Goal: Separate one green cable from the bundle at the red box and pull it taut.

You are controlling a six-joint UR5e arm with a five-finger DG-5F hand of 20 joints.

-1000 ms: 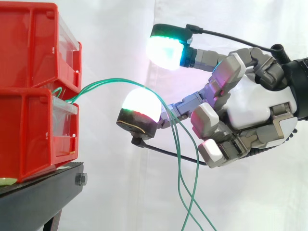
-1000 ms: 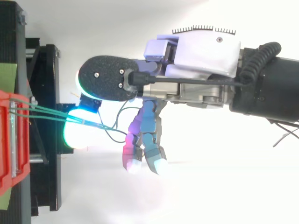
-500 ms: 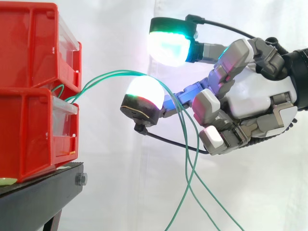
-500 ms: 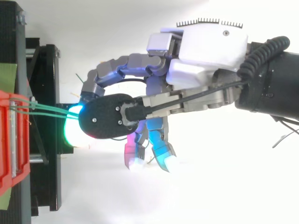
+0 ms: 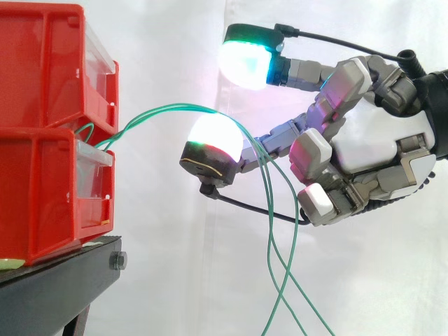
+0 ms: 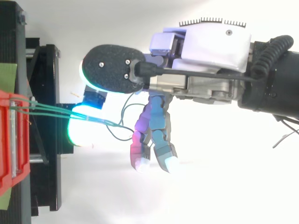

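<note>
Two thin green cables (image 5: pixel 164 109) leave the gap between the stacked red bins (image 5: pixel 49 77), arch to the right and hang down past the bottom edge. They drape over the lower finger of my hand (image 5: pixel 371 157), just behind its white glowing pad (image 5: pixel 213 140). A second finger reaches out above, and its green-cyan pad (image 5: pixel 245 63) stands well clear of the cables. Nothing pinches the cables; the remaining fingers curl near the palm. From above, the cables (image 6: pixel 51 109) run from the red bin (image 6: pixel 9 140) across the lower pad, beside the hand (image 6: pixel 210 46).
The bins sit on a black stand (image 5: pixel 63 280) at the left. A white curtain hangs behind. Open air lies below and to the right of the bins, where the cables dangle.
The upper finger, which had swung over the cables and lower pad half a second ago, has moved back to the side. The hand has drifted slightly right. The cables stay draped over the lower finger.
</note>
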